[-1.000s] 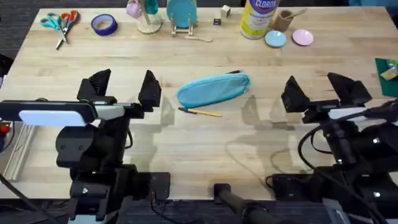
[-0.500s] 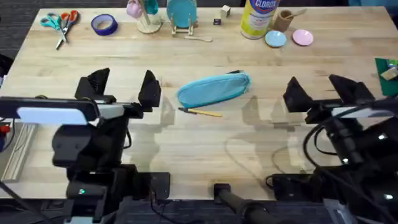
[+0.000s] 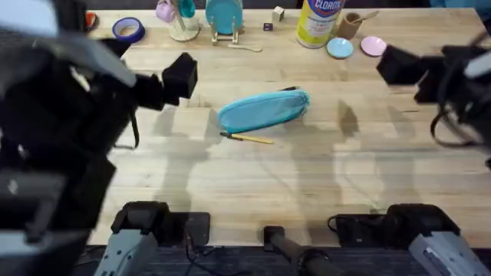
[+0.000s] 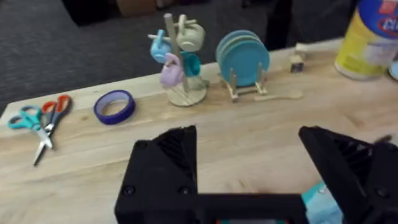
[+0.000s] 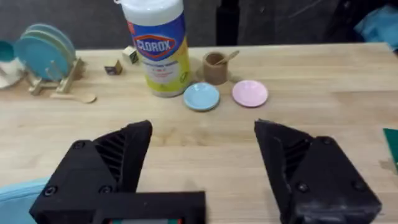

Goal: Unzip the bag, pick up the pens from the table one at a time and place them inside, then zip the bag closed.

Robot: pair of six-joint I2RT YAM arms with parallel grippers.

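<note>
My left claw (image 4: 249, 180) and right claw (image 5: 202, 174) gape empty; overhead shows one bag (image 3: 263, 111), one yellow pen (image 3: 247, 139).

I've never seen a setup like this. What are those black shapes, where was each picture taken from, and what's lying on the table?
The black shapes are two robot arms, each ending in two fingers. One picture looks down from above; the other two come from cameras on the wrists, so each shows its own left gripper or right gripper, both open and holding nothing. On the light-wood plank table lies a teal-blue fabric pencil pouch, zipped shut as far as I can tell, with a slim yellow pen beside it. Along the far edge stand a yellow wipes canister, teal plates in a rack and a purple tape roll.
</note>
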